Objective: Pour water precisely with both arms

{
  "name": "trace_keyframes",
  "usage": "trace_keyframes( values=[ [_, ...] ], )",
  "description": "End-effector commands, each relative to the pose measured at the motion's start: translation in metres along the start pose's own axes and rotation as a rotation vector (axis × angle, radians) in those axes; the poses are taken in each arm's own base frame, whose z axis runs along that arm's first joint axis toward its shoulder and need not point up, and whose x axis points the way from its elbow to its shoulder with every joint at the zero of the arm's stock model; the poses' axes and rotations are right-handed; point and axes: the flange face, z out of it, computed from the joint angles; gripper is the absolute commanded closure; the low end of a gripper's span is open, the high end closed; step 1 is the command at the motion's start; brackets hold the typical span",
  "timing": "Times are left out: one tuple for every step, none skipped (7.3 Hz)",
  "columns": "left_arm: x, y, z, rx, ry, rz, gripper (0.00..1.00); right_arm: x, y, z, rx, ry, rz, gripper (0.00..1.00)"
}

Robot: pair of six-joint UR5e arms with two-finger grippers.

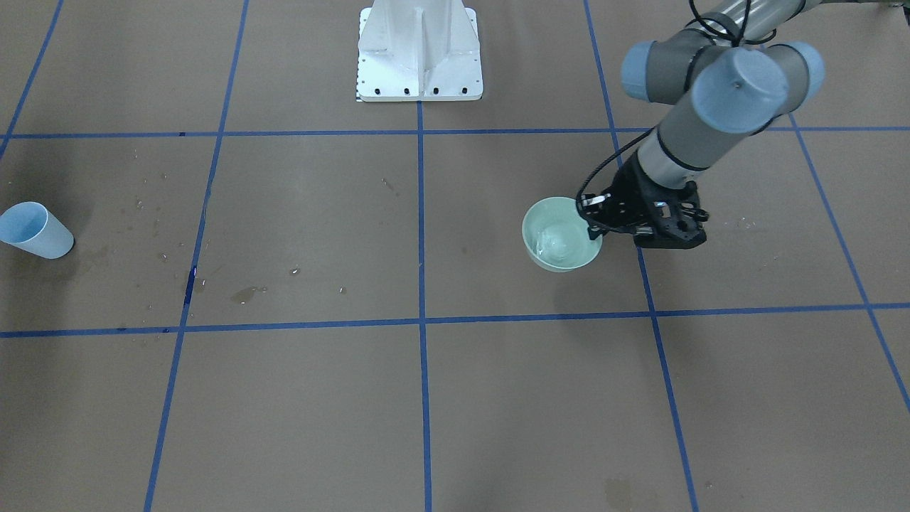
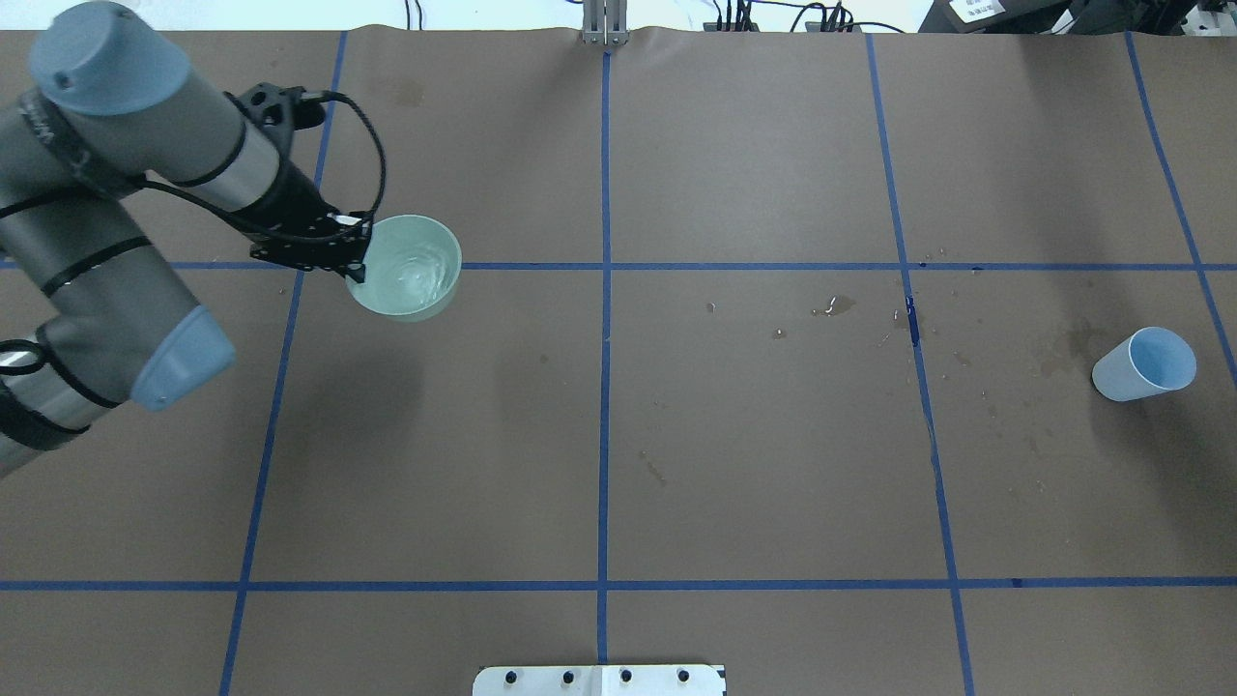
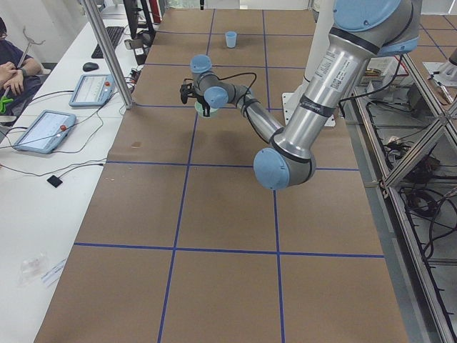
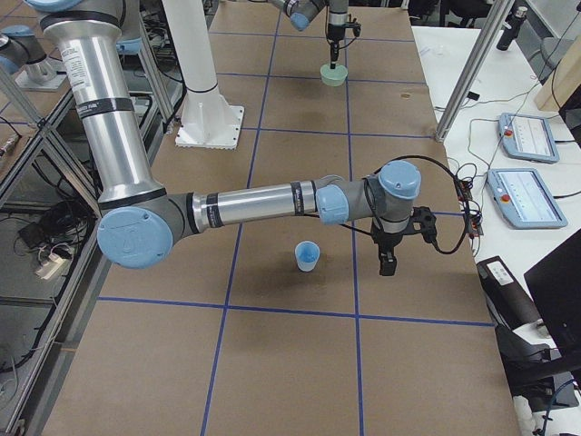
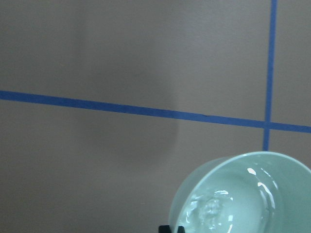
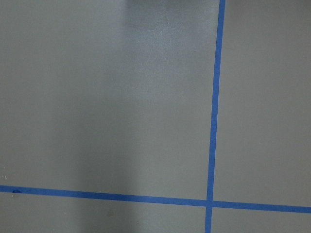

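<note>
A pale green bowl hangs from my left gripper, which is shut on its rim on the side nearer the arm. The water shows as faint glints in the bowl's bottom, also in the left wrist view. The bowl and left gripper sit right of centre in the front-facing view. A light blue cup stands upright far off on the other side of the table. My right gripper shows only in the exterior right view, beside the cup and apart from it; I cannot tell whether it is open or shut.
Wet stains and droplets mark the brown paper between bowl and cup. The white pedestal base stands at the robot's edge. A metal post and tablets line the side bench. A seated person is at that bench.
</note>
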Motion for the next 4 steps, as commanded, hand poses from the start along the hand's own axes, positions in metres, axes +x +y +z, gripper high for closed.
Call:
trace_keyframes(
  values=[
    [-0.121, -0.005, -0.026, -0.003, -0.046, 0.068, 1.0, 0.002, 0.005, 0.003, -0.01, -0.02, 0.007, 0.01],
    [-0.168, -0.005, -0.035, 0.003, -0.076, 0.093, 1.0, 0.004, 0.007, 0.006, -0.016, -0.02, 0.009, 0.01],
    [-0.22, -0.005, -0.048, 0.001, -0.09, 0.114, 1.0, 0.004, 0.007, 0.005, -0.014, -0.021, 0.009, 0.01],
    [-0.27, -0.008, -0.054, -0.027, -0.073, 0.128, 1.0, 0.003, 0.007, 0.004, -0.011, -0.022, 0.006, 0.01]
  ],
)
